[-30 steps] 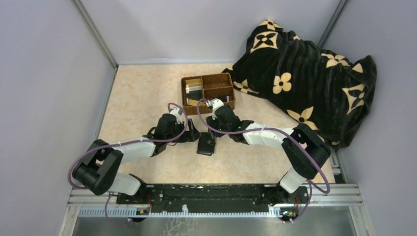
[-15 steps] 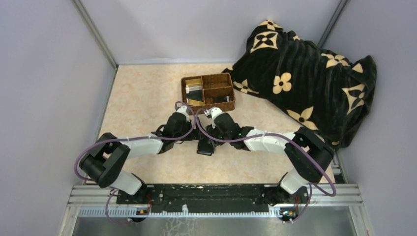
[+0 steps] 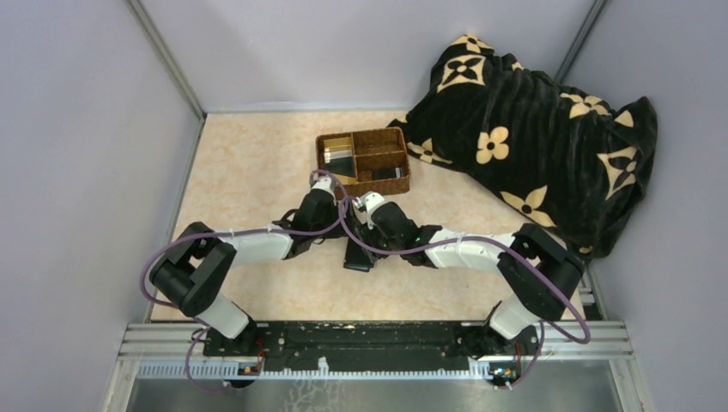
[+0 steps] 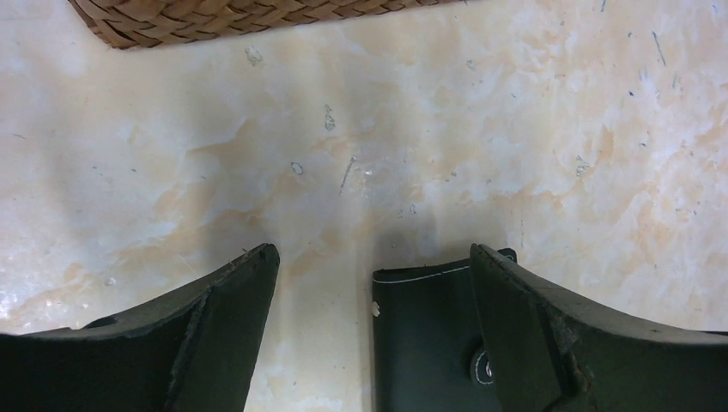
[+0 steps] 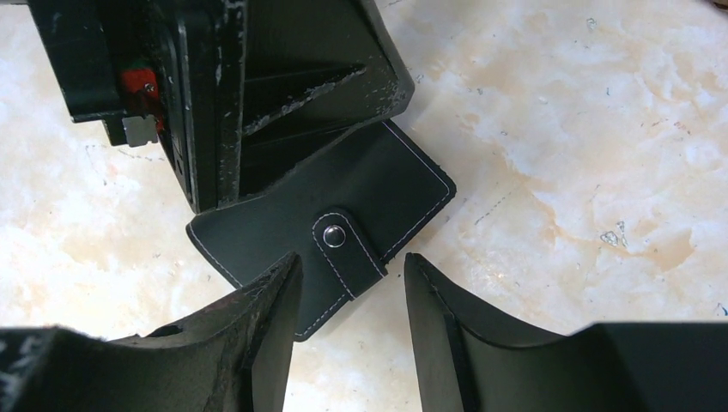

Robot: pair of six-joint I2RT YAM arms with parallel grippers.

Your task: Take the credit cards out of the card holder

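1. Left gripper (image 4: 373, 257) and right gripper (image 5: 352, 262): both low over the middle of the table, meeting from either side at the card holder. Left jaws wide apart, one finger overlapping the holder's edge. Right jaws moderately open, holding nothing, poised over the strap. Hard black plastic fingers, scuffed and chipped at the edges.
2. Blanket (image 3: 532, 112): heaped at the far right, plush, ribbed, black with cream flower motifs. No part in the task.
3. Table (image 3: 240, 172): glossy, marbled cream and peach, flecked with small marks.
4. Tray (image 3: 360, 131): brown wicker, rectangular, divided into compartments, just beyond the grippers.
5. Card holder (image 5: 369, 184): flat on the table between the grippers, apart from the tray. Black smooth leather-like skin, pale stitching round the border, roughly rectangular. Folded shut, so inside not visible.
6. Credit cards (image 3: 342, 163): thin flat rectangles lying in the tray, gold face far-left, grey near-left, dark near-right. Judged as taken out and sorted. Whether any remain inside the holder cannot be told.
7. Strap (image 5: 352, 257): narrow stitched tab lying over the holder's face.
8. Snap (image 5: 333, 235): small round metal stud on the strap, apparently fastened. Likely remaining work: unfasten, open, check the slots.
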